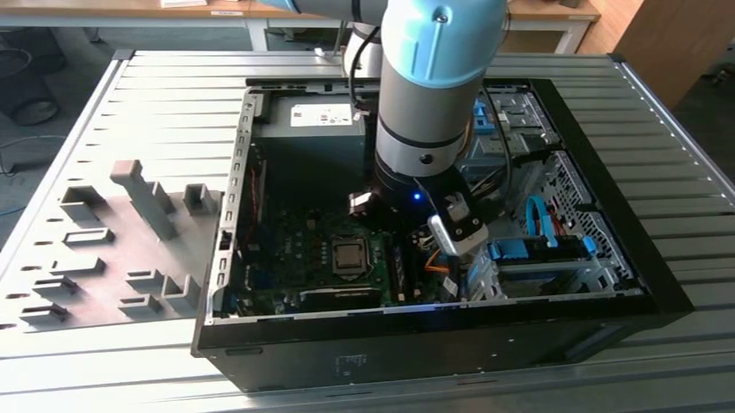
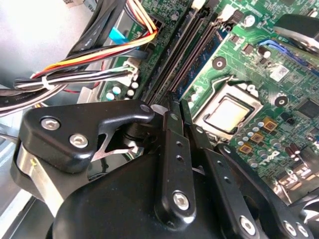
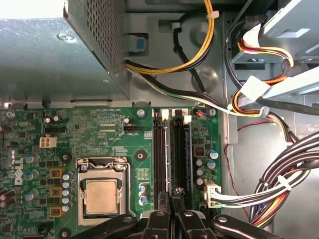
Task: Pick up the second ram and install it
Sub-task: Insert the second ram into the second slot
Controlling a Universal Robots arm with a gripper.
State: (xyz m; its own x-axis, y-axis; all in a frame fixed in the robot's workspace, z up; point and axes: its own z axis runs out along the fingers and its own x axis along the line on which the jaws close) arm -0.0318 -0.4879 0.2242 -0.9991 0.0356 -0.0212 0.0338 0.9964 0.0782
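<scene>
Sitting in mobo slot, second ram (image 3: 178, 159), end effector (image 3: 169, 199) touching its top

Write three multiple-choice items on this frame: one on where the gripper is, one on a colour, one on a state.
1. Where is the gripper relative to the computer case?
A. Outside it
B. Inside it, over the memory slots
C. Inside it, resting on the processor

2. What colour is the motherboard?
A. Green
B. Red
C. White

3. In what state is the processor?
A. Hidden under a cooler
B. Taken out of its socket
C. Bare in its socket

Answers:
1 B: the exterior view has the arm reaching down into the open case, and both wrist views show the gripper just above the long dark slots.
2 A: the board is green in both wrist views.
3 C: its metal top sits uncovered inside the socket frame.
</scene>
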